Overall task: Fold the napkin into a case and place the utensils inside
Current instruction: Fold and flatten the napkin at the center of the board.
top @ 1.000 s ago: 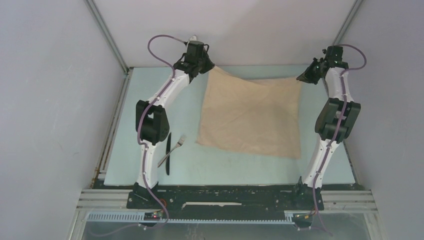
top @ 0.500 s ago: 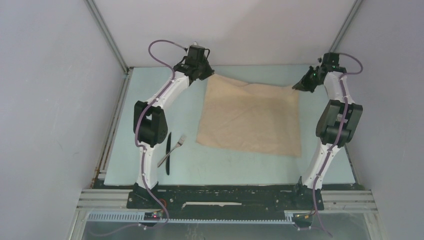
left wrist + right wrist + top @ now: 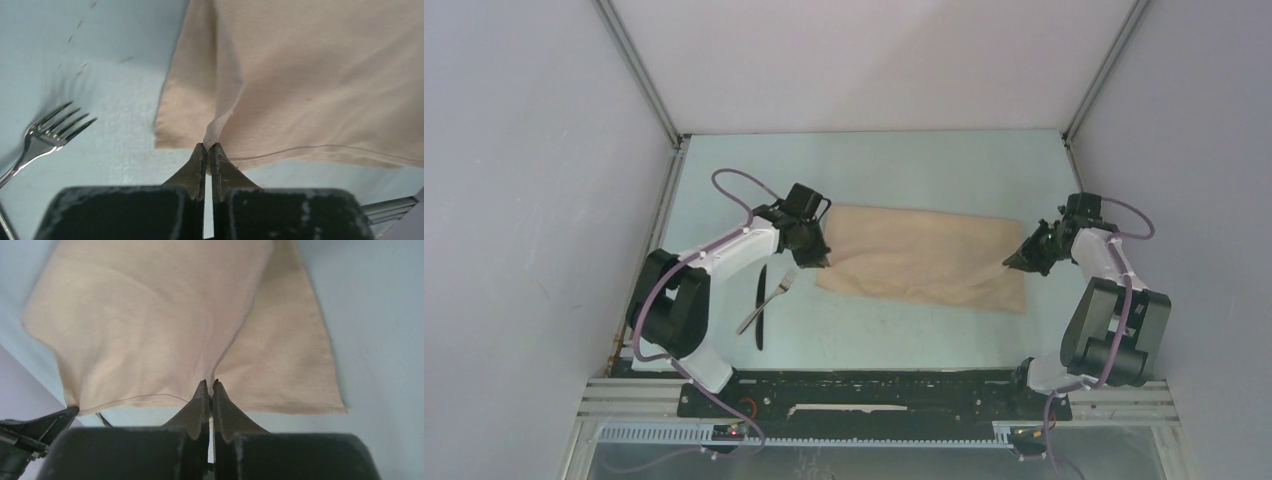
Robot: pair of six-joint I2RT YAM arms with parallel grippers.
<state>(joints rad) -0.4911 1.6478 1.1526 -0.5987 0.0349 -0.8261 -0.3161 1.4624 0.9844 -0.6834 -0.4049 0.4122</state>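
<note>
The napkin lies across the middle of the worktop as a wide band, one layer over another. At its 9 o'clock end the left fingers are closed, pinching a corner of the top layer, lifted off the layer beneath. At its 3 o'clock end the right fingers are closed on the other top corner in the same way. The fork and knife lie crossed at the napkin's 8 o'clock, apart from it.
</note>
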